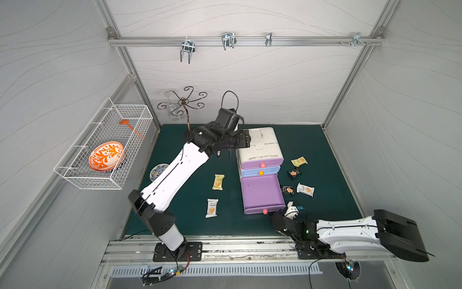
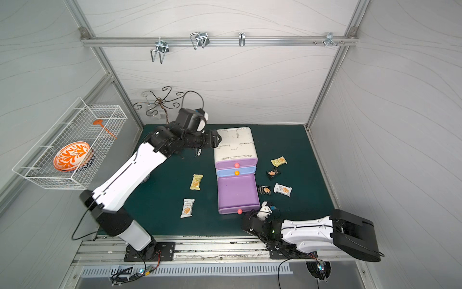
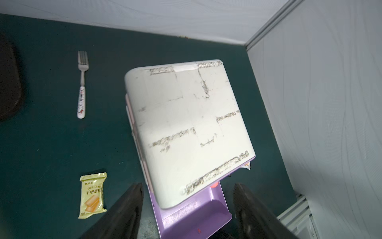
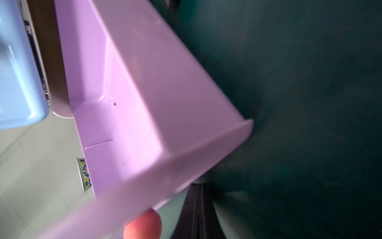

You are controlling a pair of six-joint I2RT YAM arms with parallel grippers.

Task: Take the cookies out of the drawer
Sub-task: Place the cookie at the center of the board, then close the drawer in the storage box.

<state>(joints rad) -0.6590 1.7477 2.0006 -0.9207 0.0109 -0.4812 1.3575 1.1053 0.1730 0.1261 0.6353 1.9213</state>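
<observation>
Six cookies [image 1: 218,182], small flat wrapped packets, lie on the dark green counter [image 1: 190,220] in both top views. Two are on the left arm's side of the white plastic three-drawer cabinet [image 1: 262,142] and four on the other, all outside its pulled-out purple bottom drawer [image 1: 262,192]. Only the left wrist view plainly shows the one silver fork with a white patterned handle [image 3: 82,84]. The left fingers [image 3: 128,209] stand wide apart above the cabinet top, empty, while the right fingers [image 4: 198,209] are pressed together, empty, just beside the drawer's round pink knob [image 4: 142,225].
</observation>
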